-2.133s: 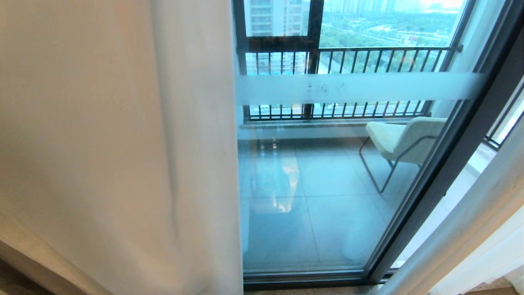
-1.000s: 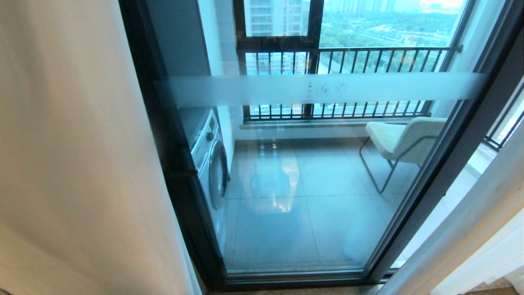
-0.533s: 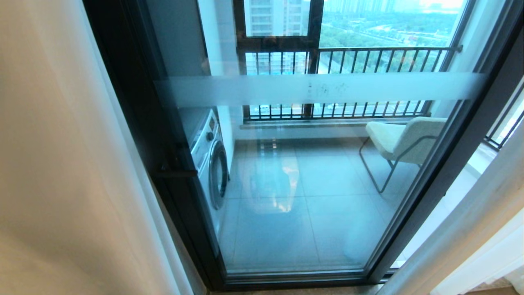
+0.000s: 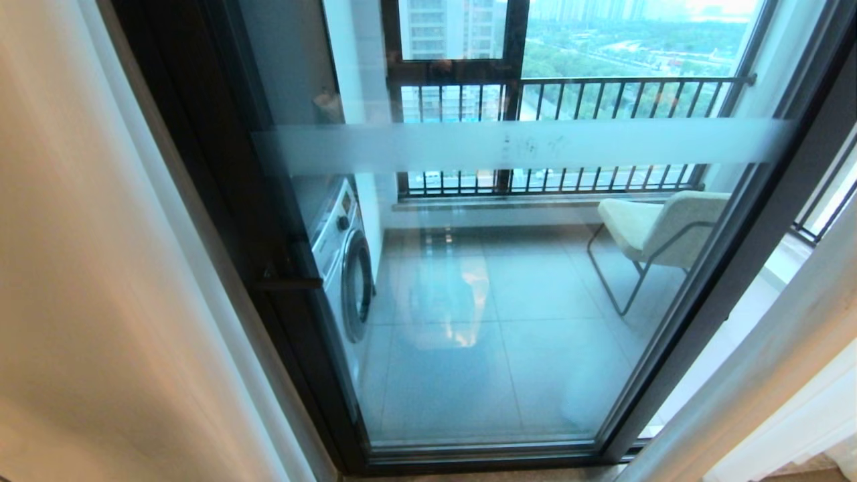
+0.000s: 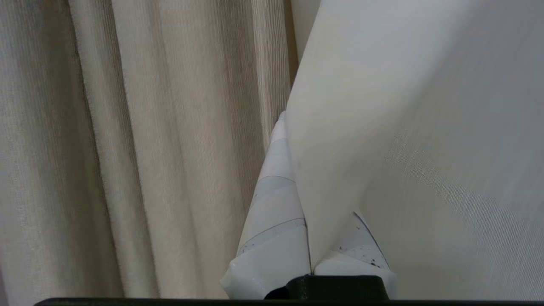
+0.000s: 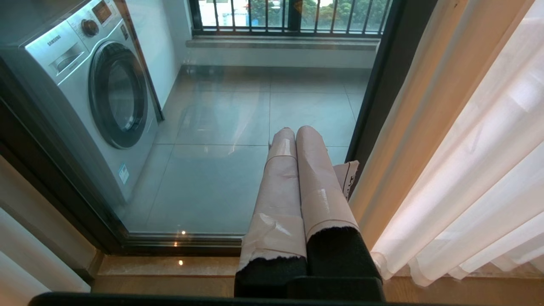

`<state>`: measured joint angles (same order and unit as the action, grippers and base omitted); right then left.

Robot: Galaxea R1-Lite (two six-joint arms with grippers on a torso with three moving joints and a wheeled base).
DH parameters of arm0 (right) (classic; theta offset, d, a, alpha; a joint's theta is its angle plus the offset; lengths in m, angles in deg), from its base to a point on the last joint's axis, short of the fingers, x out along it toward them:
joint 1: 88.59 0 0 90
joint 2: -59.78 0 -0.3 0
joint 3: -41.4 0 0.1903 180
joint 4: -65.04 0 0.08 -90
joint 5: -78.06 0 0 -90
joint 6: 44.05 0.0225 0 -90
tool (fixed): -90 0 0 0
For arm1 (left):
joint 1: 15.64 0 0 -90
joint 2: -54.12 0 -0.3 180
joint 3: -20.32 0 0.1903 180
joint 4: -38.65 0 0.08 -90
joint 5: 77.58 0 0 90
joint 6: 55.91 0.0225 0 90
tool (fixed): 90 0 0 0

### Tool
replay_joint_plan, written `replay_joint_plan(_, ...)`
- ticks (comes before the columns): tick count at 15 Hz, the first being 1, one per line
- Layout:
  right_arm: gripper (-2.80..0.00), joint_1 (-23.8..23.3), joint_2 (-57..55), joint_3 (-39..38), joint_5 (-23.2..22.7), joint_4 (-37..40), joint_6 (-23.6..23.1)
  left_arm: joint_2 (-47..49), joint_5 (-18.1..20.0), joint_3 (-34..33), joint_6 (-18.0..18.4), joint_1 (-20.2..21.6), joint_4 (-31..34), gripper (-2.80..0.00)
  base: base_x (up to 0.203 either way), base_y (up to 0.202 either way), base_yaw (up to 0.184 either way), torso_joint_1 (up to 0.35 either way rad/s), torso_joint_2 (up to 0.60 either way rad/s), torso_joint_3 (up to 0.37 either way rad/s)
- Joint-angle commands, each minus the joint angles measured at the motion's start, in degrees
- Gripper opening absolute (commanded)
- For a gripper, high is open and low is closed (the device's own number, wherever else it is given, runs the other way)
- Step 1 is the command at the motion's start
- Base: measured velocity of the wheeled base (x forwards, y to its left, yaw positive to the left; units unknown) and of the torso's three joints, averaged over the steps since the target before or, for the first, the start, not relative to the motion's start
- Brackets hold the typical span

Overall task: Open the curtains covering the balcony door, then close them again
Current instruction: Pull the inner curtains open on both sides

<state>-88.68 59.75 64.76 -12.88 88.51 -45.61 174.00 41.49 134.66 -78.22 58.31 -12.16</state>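
In the head view the sheer white curtains are bunched at the far left, and a second panel hangs at the right edge. Between them the balcony door stands uncovered, with its frosted band and dark frame. My left gripper is shut on a fold of the sheer curtain, which drapes over one finger. My right gripper is shut and empty, low in front of the door glass. Neither gripper shows in the head view.
Thick tan drapes hang right beside my left gripper. Behind the glass stand a washing machine and a pale chair, before a black-barred railing. A tan drape and a sheer panel hang close to my right gripper.
The left curtain's edge has slid steadily leftward, uncovering the door's dark left frame and the washing machine behind the glass. The right side has not changed.
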Motion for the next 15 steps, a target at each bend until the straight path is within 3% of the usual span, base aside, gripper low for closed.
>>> replay_joint_plan(1,-2.80,0.0,0.0,0.0,0.0,0.0,0.0,2.5,0.9,0.0,-0.1,0.9,-2.2,-2.80,0.000,0.000,0.000,0.000,0.00,0.000)
replay_joint_plan(10,-2.80,0.0,0.0,0.0,0.0,0.0,0.0,9.6,2.2,-1.5,0.2,4.2,-12.5,-2.80,0.000,0.000,0.000,0.000,0.00,0.000)
replay_joint_plan(15,-2.80,0.0,0.0,0.0,0.0,0.0,0.0,8.5,4.3,-1.3,0.0,4.1,-12.6,-2.80,0.000,0.000,0.000,0.000,0.00,0.000)
